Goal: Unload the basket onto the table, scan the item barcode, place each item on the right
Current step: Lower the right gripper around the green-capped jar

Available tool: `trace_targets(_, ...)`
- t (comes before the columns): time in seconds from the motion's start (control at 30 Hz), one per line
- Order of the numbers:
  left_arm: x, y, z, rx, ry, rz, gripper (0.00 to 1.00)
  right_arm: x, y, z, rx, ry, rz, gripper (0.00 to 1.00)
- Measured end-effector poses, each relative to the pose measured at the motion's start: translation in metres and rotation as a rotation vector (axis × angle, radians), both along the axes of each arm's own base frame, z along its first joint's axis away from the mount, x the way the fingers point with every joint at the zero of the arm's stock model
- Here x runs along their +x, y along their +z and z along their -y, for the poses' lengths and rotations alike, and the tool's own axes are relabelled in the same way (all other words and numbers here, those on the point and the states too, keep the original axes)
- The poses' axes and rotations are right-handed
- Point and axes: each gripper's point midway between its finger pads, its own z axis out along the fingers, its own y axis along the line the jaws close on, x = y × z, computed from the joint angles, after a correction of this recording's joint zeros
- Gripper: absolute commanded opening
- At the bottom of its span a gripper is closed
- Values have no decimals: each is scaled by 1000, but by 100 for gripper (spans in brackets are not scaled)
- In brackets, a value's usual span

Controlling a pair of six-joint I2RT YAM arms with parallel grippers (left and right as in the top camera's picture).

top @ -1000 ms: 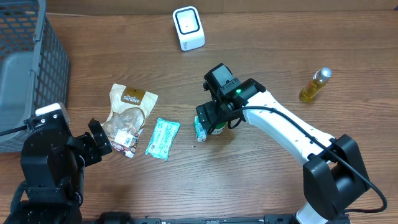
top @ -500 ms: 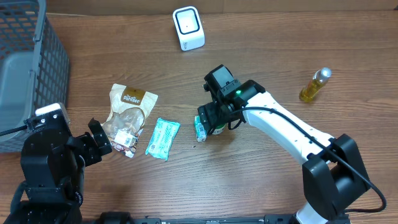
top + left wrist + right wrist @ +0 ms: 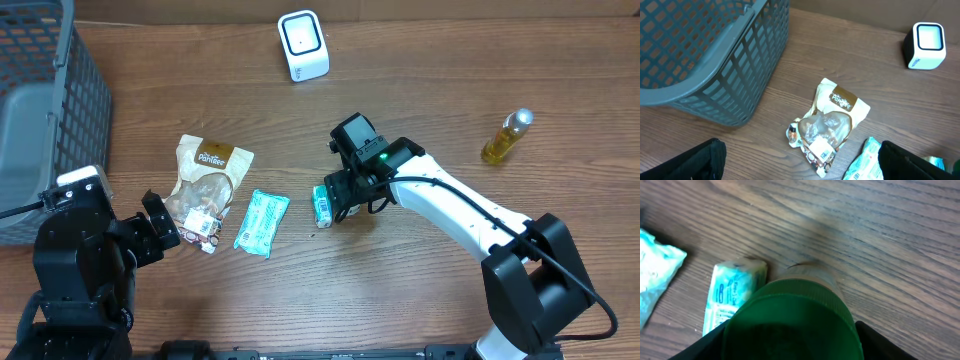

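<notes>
Straddling the green cap (image 3: 792, 317), right gripper (image 3: 338, 203) couldn't be seen to be clamped or not, and an off-centre squeeze would risk tipping it; left gripper (image 3: 160, 222) gaped empty.

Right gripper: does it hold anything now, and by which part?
It cannot be told. The right gripper stands around a green lid, one finger on each side, but a grip is not visible.
</notes>
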Motion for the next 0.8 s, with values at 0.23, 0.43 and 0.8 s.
trace_targets(0.23, 0, 0, 0, 0, 0, 0, 100, 6, 0, 8, -33, -67, 25, 63)
trace_targets(0.43, 0, 0, 0, 0, 0, 0, 100, 8, 0, 12, -54, -97, 37, 63)
trace_targets(0.8, 0, 0, 0, 0, 0, 0, 99, 5, 5, 50, -206, -306, 32, 68)
